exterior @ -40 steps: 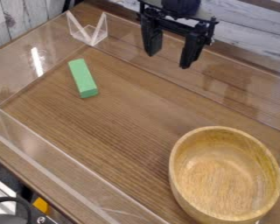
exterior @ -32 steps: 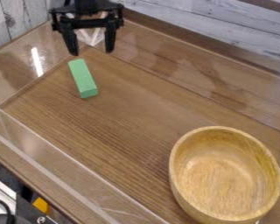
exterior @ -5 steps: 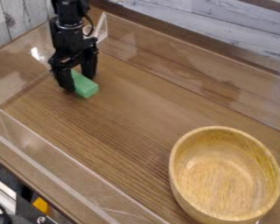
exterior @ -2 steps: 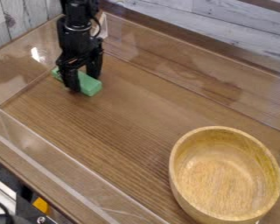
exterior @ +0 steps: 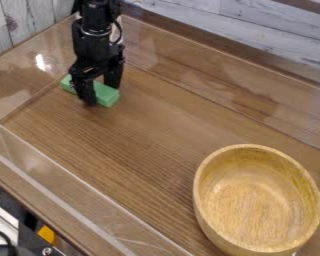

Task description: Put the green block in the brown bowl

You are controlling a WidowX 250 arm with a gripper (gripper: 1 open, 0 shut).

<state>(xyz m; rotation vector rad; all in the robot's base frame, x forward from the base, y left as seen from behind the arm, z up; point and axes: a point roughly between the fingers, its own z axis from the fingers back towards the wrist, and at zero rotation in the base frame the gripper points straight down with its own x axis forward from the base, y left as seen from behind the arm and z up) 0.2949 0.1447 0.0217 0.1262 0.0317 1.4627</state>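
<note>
One green block (exterior: 101,94) we log on the worktop (exterior: 163,140), straddled by the spread, unclamped end effector (exterior: 96,91); brown bowl (exterior: 256,210) well apart, empty.

Dark brown wood-grain tabletop (exterior: 149,150), strong reflections along the far side. Clear acrylic wall (exterior: 43,170) borders its near-left edge. Pale whitewashed plank backdrop (exterior: 256,25) behind. Black-and-yellow object (exterior: 36,240), bottom-left corner, too cropped to identify.
</note>
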